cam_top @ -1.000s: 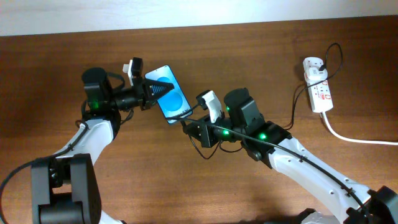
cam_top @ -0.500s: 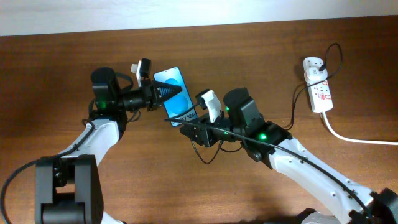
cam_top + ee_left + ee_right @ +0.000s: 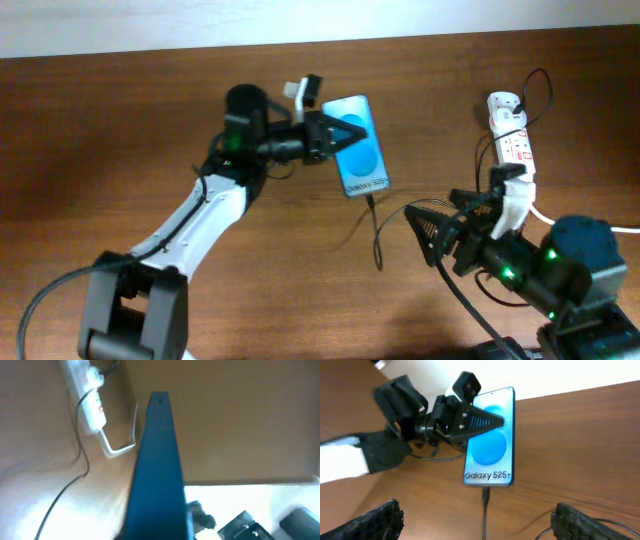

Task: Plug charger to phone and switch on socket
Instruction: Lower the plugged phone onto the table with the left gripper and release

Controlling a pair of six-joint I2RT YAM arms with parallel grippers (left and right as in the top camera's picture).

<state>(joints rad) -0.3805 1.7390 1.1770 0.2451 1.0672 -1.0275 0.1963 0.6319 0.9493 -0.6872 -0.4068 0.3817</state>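
- Gripping the phone (image 3: 362, 160), the left end effector (image 3: 335, 137) is clenched.
- The charger (image 3: 484, 504) tip is seated at the phone's bottom.
- The right end effector (image 3: 445, 230) is spread wide.

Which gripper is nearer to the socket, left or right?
Right. The right gripper, open, sits below and left of the socket in the overhead view; the left gripper, shut on the phone, is farther left.

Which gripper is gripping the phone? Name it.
The left gripper: its fingers are clamped across the Galaxy S25+ phone, while the right gripper is wide open, gripping nothing.
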